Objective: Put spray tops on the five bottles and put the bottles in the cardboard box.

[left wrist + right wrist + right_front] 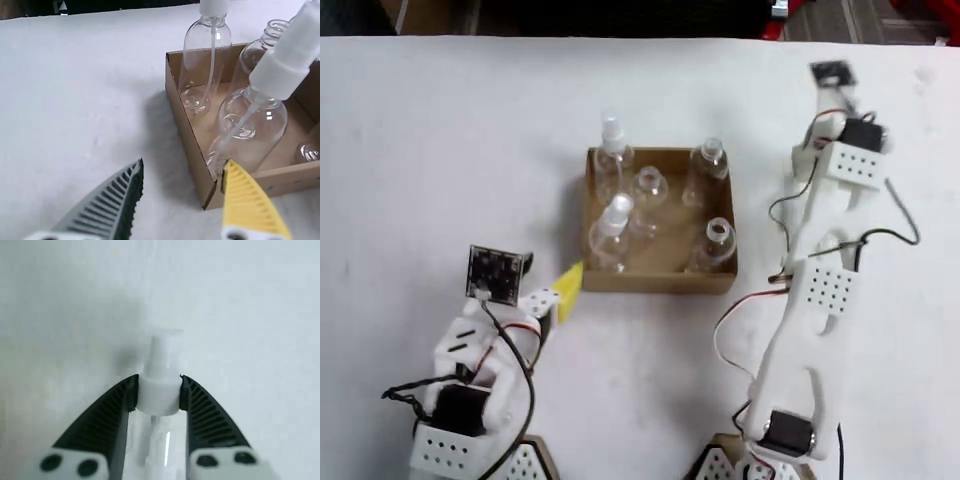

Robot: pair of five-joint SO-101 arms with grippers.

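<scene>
— Where is the spray top [162,357] now?
— In my right gripper [158,386]. Both black fingers are clamped on its collar, out over bare counter [440,120] and well apart from the cardboard box [660,281].

— Which way is the box from there?
— To that gripper's left, and closer in toward my bases. All five bottles stand inside it: two wear tops and three are open-necked. The two open ones on the box's right side, the far bottle [708,160] and the near bottle [718,235], lie closest to my right arm.

— How does the top sit in the grip?
— Its long axis runs along the gripper's own line, with the head out past the fingertips and the dip tube pointing toward the wrist. I judge the tube end will have to be turned to lead down into a neck.

— And your other arm?
— My left gripper [183,165] is spread wide with nothing in it. It sits just beside the box's near left corner, closer to the capped bottles than to the bare ones.
</scene>
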